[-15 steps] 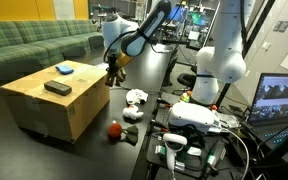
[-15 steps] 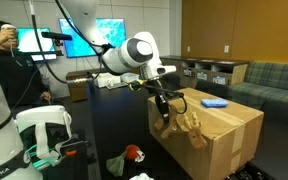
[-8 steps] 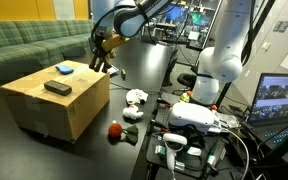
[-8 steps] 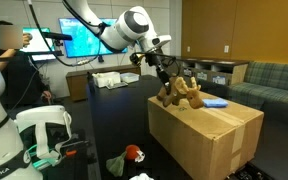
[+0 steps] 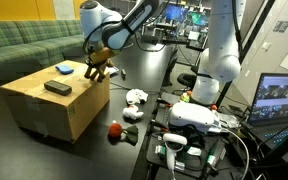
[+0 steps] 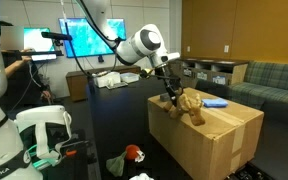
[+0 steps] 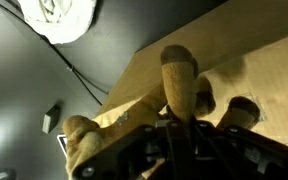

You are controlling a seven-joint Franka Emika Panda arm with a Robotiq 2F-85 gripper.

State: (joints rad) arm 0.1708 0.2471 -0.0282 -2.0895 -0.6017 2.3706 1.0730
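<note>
Item: gripper [image 6: 173,97], closed tight upon a brown plush toy [image 6: 190,105]; the grip is taken at the toy's upper part, with the limbs left hanging below the fingers

Position of the plush toy: held over the near edge of a cardboard box [image 6: 219,140], low against its top. In an exterior view the toy [image 5: 96,70] is seen at the box corner nearest the arm. Whether its feet rest on the cardboard or hang just clear cannot be told

Wrist view: a tan limb of the toy [image 7: 179,80] is seen upright before the claw, with the box top [image 7: 259,60] behind it and dark table top beside it

On the box top, listed:
- a blue object [image 5: 64,69], near the toy but apart from it
- a black oblong object [image 5: 57,88], further along the top

On the table top, listed:
- a red toy [image 5: 114,129], beside the box
- a white cloth item [image 5: 136,97], well apart from the box

Background: a green sofa [image 5: 29,45] is placed behind the box
</note>
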